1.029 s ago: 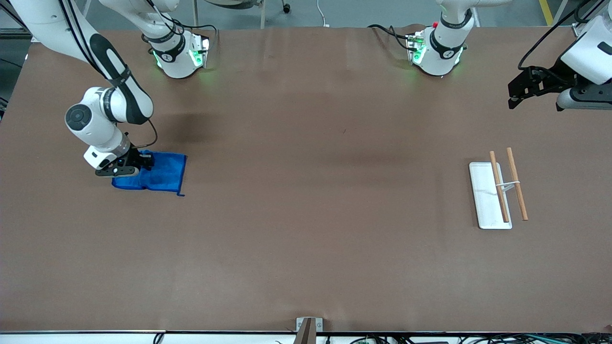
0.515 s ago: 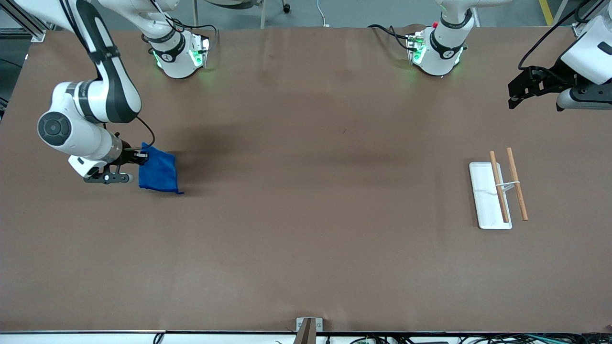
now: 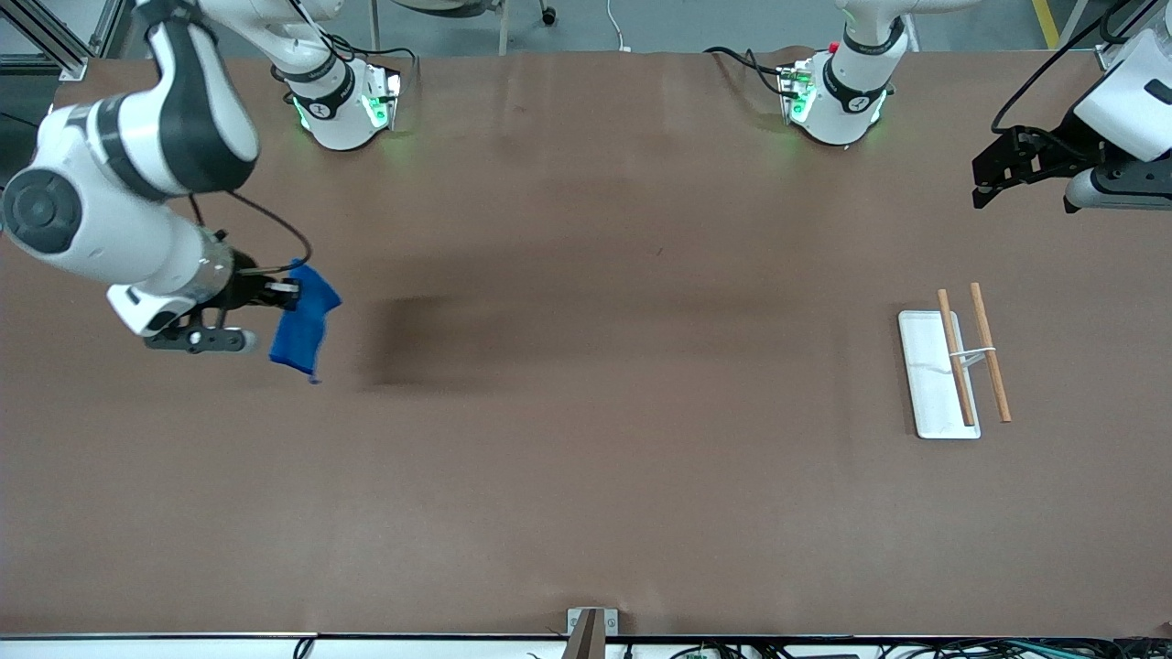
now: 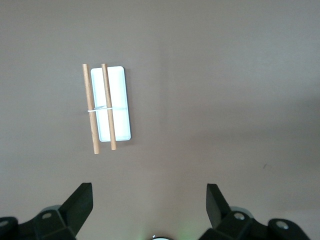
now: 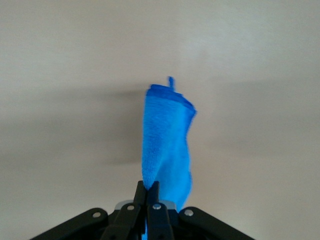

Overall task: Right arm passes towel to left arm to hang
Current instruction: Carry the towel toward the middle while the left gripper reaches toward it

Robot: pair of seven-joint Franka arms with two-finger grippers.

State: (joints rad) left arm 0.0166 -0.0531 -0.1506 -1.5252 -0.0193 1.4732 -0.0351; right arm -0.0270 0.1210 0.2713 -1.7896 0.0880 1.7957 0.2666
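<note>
Count on the surface (image 3: 586, 476): robot arms, 2, each with one end effector, right (image 3: 291, 295) and left (image 3: 982, 188). Blue towel (image 3: 302, 328), 1. White rack base (image 3: 929, 375), 1. Wooden rods, 2: (image 3: 955, 357) and (image 3: 990, 351).
</note>
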